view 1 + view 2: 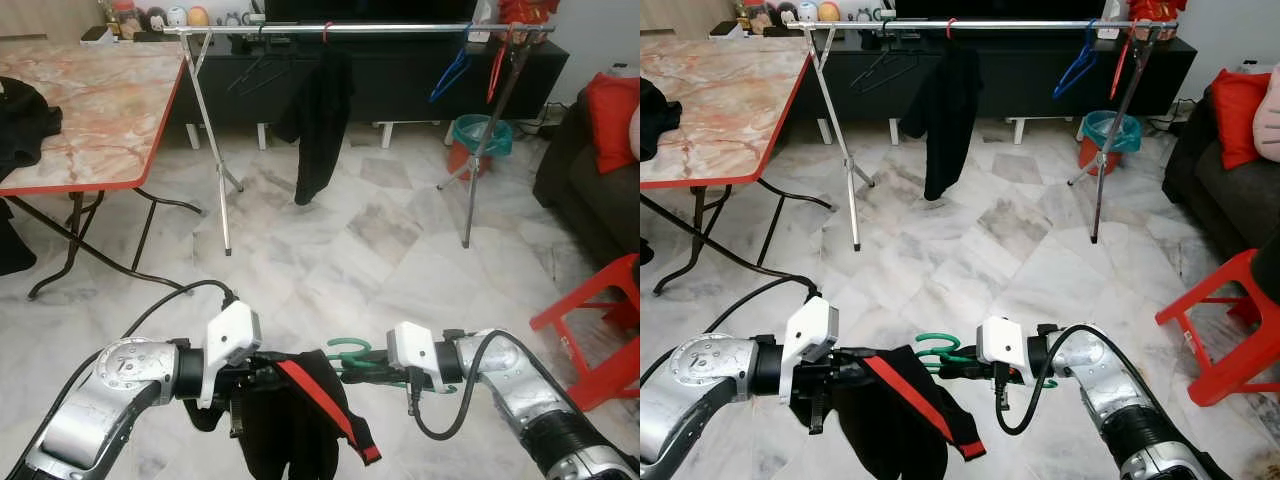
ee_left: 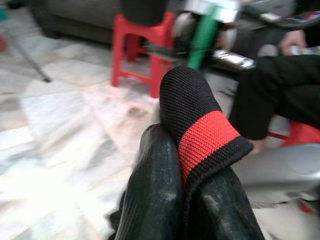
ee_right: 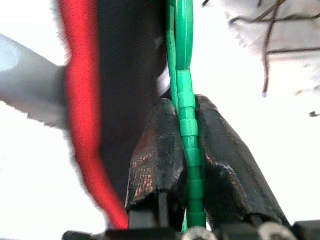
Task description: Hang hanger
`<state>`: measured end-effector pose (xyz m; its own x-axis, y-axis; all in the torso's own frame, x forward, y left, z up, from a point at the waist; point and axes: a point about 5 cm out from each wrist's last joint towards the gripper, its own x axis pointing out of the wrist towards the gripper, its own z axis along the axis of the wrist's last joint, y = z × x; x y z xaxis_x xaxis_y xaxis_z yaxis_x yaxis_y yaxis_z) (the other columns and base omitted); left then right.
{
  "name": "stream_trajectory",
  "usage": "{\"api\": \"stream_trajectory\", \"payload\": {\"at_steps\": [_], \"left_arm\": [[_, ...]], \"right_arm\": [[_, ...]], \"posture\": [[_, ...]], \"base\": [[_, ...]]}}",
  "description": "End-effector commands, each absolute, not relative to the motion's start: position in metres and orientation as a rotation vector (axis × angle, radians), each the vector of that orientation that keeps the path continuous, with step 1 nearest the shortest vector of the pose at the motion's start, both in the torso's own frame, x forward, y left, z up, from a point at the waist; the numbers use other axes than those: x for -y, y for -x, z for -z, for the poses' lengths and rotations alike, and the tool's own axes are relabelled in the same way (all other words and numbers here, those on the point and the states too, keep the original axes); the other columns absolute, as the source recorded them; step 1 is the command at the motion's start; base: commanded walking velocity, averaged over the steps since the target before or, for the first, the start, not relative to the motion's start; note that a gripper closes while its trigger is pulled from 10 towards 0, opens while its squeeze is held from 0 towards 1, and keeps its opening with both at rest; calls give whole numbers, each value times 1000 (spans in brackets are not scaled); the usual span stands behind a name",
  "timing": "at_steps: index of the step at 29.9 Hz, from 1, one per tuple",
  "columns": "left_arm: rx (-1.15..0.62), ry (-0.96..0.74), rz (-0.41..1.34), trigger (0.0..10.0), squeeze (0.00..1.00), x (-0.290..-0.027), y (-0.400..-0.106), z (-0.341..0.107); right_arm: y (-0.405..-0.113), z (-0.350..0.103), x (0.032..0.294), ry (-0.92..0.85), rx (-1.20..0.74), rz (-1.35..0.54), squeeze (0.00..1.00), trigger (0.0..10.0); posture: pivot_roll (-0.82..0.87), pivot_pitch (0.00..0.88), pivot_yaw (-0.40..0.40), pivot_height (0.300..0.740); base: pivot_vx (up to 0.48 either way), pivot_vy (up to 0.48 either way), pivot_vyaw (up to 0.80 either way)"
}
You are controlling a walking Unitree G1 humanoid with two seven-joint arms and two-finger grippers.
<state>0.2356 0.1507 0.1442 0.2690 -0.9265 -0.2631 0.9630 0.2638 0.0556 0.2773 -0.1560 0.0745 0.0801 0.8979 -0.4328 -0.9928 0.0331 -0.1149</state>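
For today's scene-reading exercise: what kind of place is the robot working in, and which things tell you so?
Most likely a home living room used for drying laundry: a clothes rail with a black garment hanging, a marble-topped folding table, and a dark sofa on tiled floor.

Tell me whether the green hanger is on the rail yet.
Not yet. The green hanger is pinched in the right gripper low over the floor, with the rail far across the room.

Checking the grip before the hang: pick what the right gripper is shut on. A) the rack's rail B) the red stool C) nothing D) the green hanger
D: in the right wrist view the right gripper has both fingers pressed against the green hanger, beside the black garment.
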Motion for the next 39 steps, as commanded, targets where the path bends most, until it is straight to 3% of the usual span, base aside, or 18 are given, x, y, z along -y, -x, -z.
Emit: {"api": "stream_trajectory", "payload": {"at_steps": [1, 14, 28, 34, 39], "left_arm": [[-139, -247, 1223, 0, 0, -158, -243, -151], [-214, -417, 1102, 0, 0, -194, -253, -143], [-295, -462, 1043, 0, 0, -210, -249, -116], [-328, -456, 1057, 0, 0, -210, -244, -108], [-310, -442, 1007, 0, 0, -210, -245, -101]], "right_arm": [[-276, -78, 161, 452, -278, -1503, 0, 0], [-286, -86, 188, 564, -354, -1453, 0, 0], [-293, -97, 216, 658, -424, -1379, 0, 0], [-302, -106, 215, 636, -327, -1285, 0, 0], [-296, -103, 212, 586, -341, -1316, 0, 0]], "posture": [[41, 26, -11, 740], [44, 37, 2, 740], [37, 42, 9, 740], [35, 44, 8, 740], [34, 45, 12, 740]], "base": [[0, 0, 0], [0, 0, 0], [0, 0, 0], [0, 0, 0], [0, 0, 0]]}}
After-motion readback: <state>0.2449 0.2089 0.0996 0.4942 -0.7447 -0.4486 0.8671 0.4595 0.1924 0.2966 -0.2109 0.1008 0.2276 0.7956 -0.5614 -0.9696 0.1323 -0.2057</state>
